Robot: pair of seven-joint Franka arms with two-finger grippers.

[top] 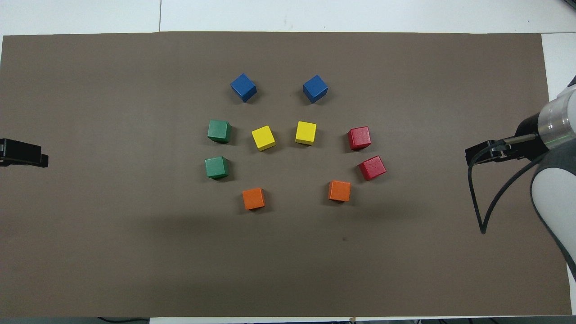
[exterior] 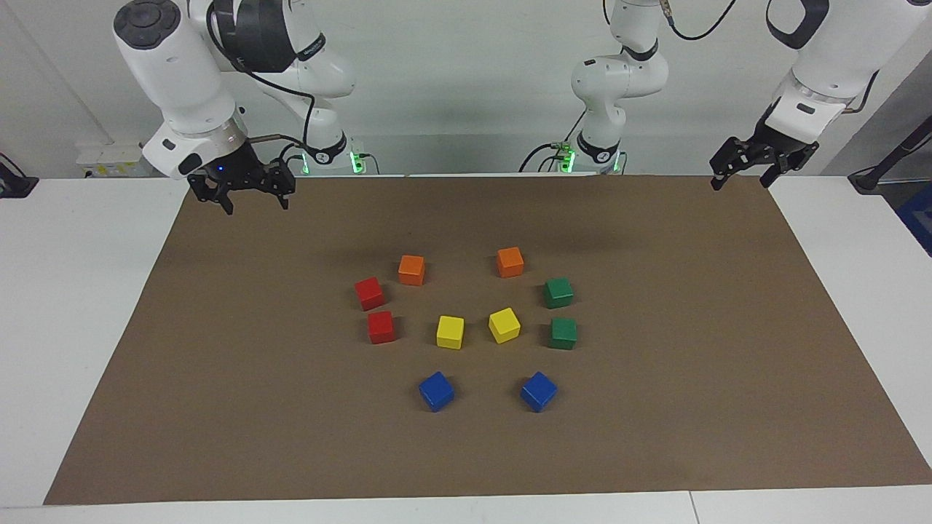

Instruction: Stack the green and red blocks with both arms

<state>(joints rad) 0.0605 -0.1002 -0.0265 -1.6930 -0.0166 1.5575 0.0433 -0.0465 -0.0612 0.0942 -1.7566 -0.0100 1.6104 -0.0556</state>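
Facing view: both end effectors hang wide open over the brown mat's (exterior: 655,407) corners, left end effector (exterior: 741,177), right end effector (exterior: 251,201). Green blocks (exterior: 558,292) and red blocks (exterior: 369,293) sit apart, unstacked.

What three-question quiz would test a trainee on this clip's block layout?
1. True or false: one red block already sits on the other red block.
2. Which colour pair lies farthest from the robots: A orange, B blue, C yellow?
3. Fill in: the green blocks lie toward the ___ arm's end of the table.

Key: 1 false, both rest on the brown mat. 2 B, the blue blocks. 3 left; the left tool and right tool hang over the mat's corners.
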